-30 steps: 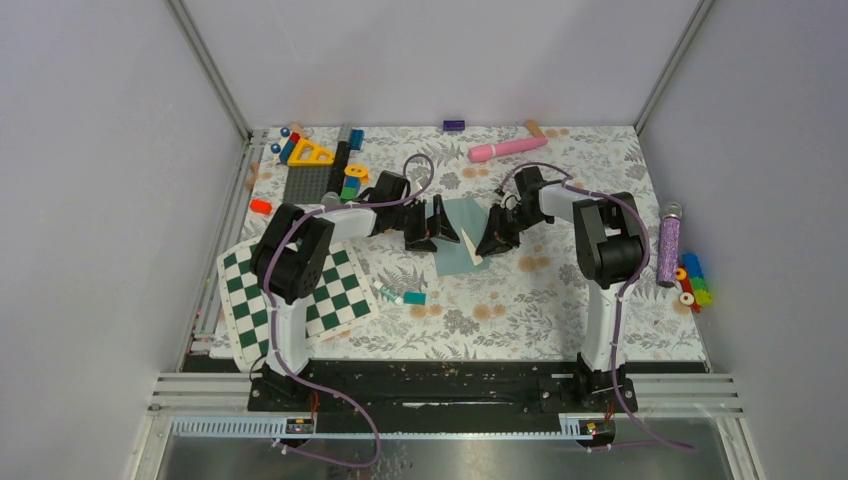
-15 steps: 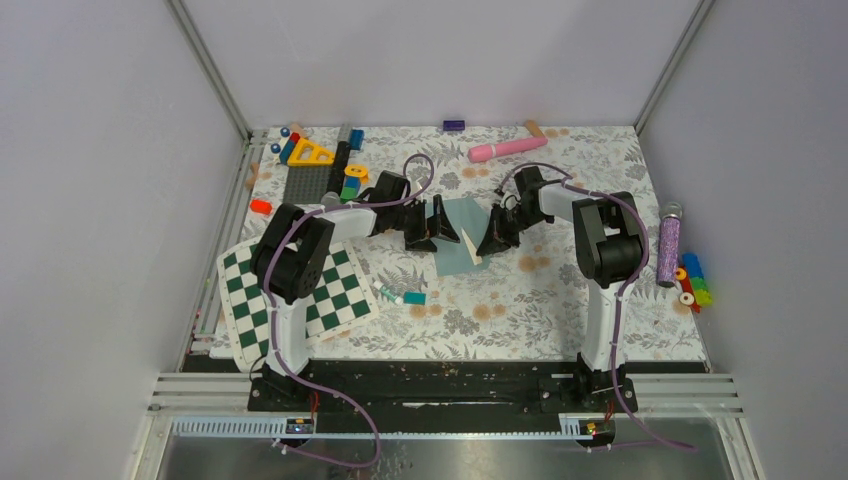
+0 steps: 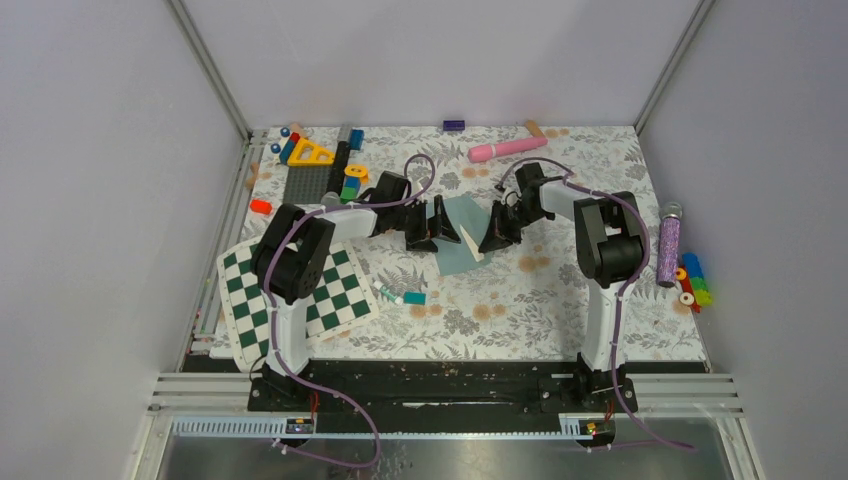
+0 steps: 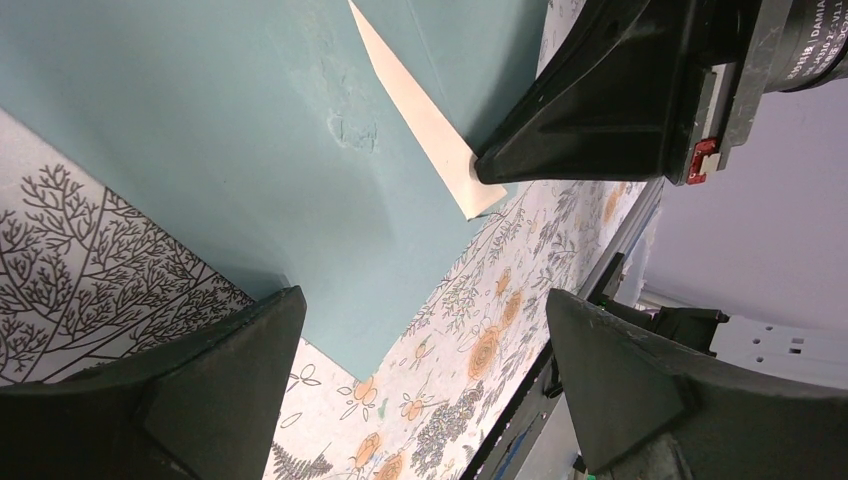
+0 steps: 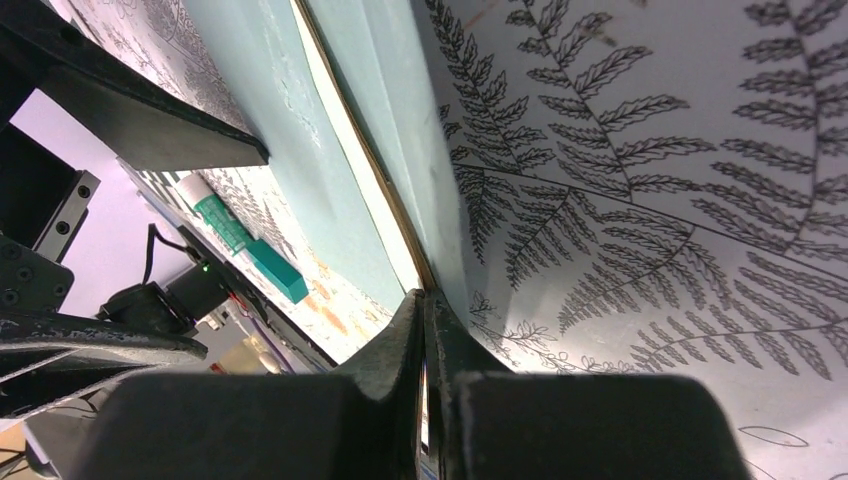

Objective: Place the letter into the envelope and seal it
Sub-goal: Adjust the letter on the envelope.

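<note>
The teal envelope [image 3: 460, 238] lies flat mid-table and fills the left wrist view [image 4: 230, 130]. A thin strip and one corner of the cream letter [image 4: 440, 150] stick out along its right edge; it also shows in the right wrist view [image 5: 355, 160]. My right gripper [image 3: 490, 240] is shut, its jaws pinched together on the letter's edge at that corner [image 5: 424, 310]. My left gripper [image 3: 438, 230] is open at the envelope's left side [image 4: 420, 380]. One of its fingers [image 4: 170, 390] is over the envelope's edge, the other [image 4: 640, 390] over bare table.
A green-white checkerboard [image 3: 300, 295] lies near left. A small teal block [image 3: 414, 298] and a green-white stick [image 3: 388, 294] lie just in front of the envelope. Toy pieces [image 3: 320, 165] sit far left, a pink tube [image 3: 505, 149] at the back, a purple tube [image 3: 668, 245] and coloured pegs [image 3: 692, 280] right.
My right wrist has shifted very slightly away from me while still shut on the letter's corner. The left arm has not visibly moved; the envelope has shifted slightly to the right.
</note>
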### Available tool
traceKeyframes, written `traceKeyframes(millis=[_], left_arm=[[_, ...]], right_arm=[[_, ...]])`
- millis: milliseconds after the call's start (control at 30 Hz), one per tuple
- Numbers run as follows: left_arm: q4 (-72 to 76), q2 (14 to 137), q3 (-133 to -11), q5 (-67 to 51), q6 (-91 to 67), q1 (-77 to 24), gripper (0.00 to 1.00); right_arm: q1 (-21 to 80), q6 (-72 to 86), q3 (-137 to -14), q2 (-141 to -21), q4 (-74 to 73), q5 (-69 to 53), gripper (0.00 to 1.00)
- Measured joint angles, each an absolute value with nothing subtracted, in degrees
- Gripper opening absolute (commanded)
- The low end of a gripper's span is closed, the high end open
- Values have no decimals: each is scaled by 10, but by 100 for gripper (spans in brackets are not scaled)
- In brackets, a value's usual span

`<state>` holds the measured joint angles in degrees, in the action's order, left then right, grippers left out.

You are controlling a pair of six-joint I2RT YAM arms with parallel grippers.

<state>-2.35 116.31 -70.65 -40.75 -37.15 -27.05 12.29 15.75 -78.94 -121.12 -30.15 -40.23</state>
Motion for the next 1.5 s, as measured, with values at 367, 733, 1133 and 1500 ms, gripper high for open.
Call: traceKeyframes(millis=[367, 733, 1133, 1500], left_arm=[[-23, 1163, -707, -407, -371, -272, 97], [-24, 1161, -706, -402, -371, -273, 98], [-24, 1160, -706, -401, -371, -274, 98], [-25, 1160, -706, -399, -371, -274, 98]], right_arm=[[104, 148, -790, -1202, -309, -379, 0], [102, 156, -787, -1192, -302, -373, 21], [109, 138, -790, -1181, -310, -352, 45], [118, 128, -797, -1155, -303, -329, 44]])
